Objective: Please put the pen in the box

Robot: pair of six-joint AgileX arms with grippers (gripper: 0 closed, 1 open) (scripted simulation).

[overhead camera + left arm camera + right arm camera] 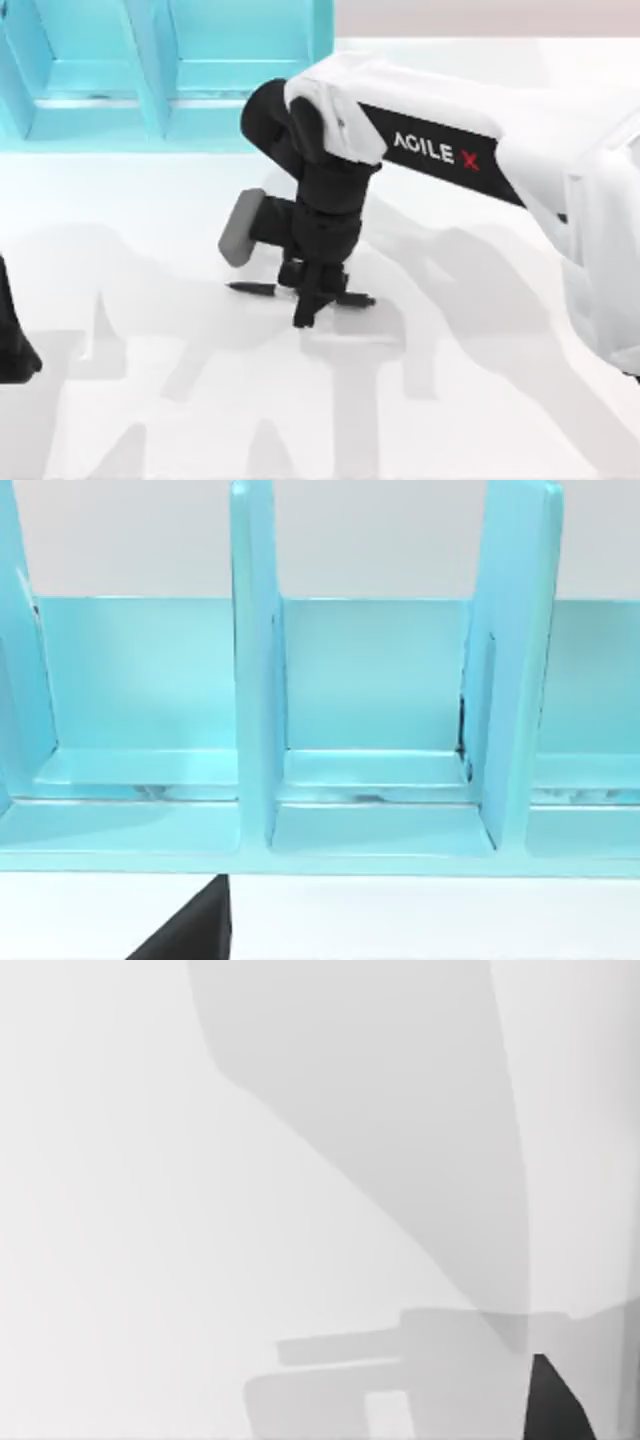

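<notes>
Table (500,400): white, wide, crossed by grey shadows of my arms.

Box (180,70): big turquoise thing along the far edge of the table, toward the top view's left. Thick flat walls, upright dividers splitting it into compartments. My left wrist camera looks straight into it (380,730); the compartments seen there hold nothing.

Right arm (480,140): white casing with light lettering on a black band, reaching in from the right side of the table toward the middle, wrist bent downward.

Right claw (312,300): black, pointing down at the table, set right on the pen's middle, well in front of the box. The fingers stand on either side of the pen's barrel. From above I cannot tell whether they are clenched on it or just straddling it.

Left arm (12,340): parked at the left edge of the table; a dark piece of it shows there. Claw state cannot be told.

Pen (255,288): slim, black, at my right claw, seen against the white table, running left to right. Pointed end sticks out to the left of my right claw, the other end (358,299) to the right. It is outside the box.
</notes>
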